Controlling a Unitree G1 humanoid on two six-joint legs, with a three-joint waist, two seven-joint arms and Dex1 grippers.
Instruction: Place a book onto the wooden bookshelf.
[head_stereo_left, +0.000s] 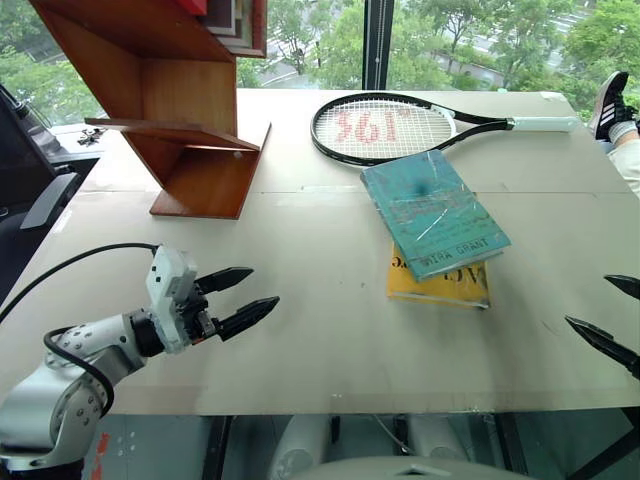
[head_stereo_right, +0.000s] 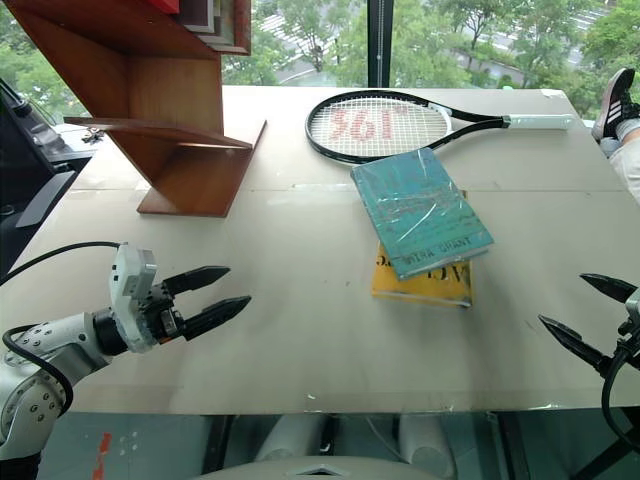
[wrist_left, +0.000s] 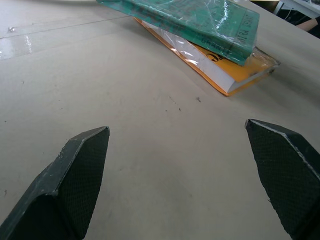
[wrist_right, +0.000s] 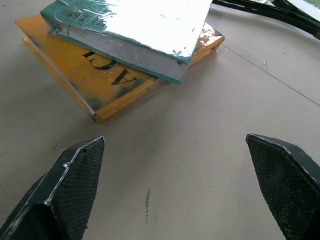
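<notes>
While both claws gape, book (head_stereo_left: 432, 211) lies btwn them, untouched.

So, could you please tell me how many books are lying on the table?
2: the teal book lies askew on the yellow book, beside the racket. Items atop the wooden bookshelf are unclear.

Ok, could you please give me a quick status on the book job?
Both grippers, left and right, open, empty. Book atop yellow book, untouched. Racket beside it; shelf path clear.
</notes>
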